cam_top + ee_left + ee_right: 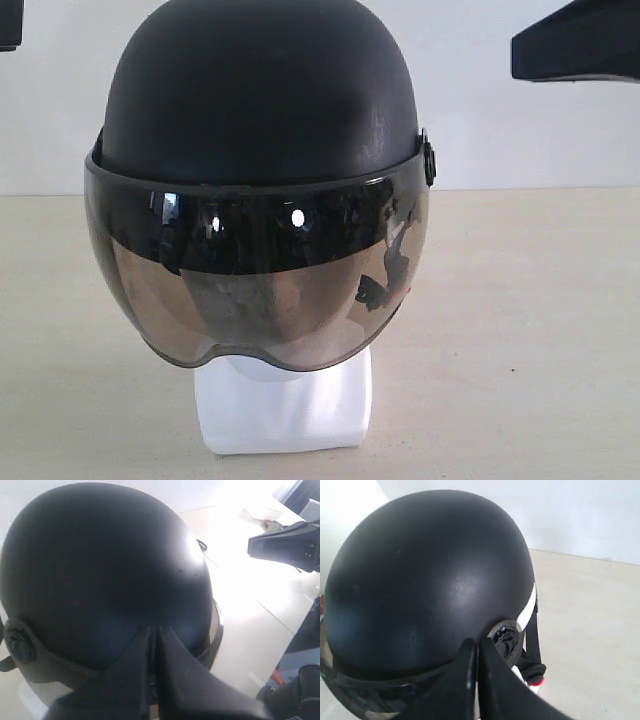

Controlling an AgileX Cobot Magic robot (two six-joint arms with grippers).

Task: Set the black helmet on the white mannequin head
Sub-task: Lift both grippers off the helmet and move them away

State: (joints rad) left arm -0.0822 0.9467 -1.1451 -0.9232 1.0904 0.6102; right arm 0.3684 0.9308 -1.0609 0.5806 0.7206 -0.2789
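The black helmet [262, 95] sits on the white mannequin head, whose squared base [285, 405] shows below the smoky visor [260, 270]. The face is hidden behind the visor. My left gripper [155, 628] hovers beside the helmet's dome [100, 570], fingers together and holding nothing. In the right wrist view, my right gripper [478, 642] is also shut and empty, just off the helmet's side [425, 580] near the round visor pivot [506, 640]. A black chin strap with a red clip [535, 681] hangs down. In the exterior view only a part of the right arm [580, 40] shows, high at the right.
The head stands on a beige table [520, 330] in front of a white wall [480, 110]. The left wrist view shows the right arm's gripper [285, 545] raised beside the helmet, the table's edge, and dark equipment [300, 690] beyond it.
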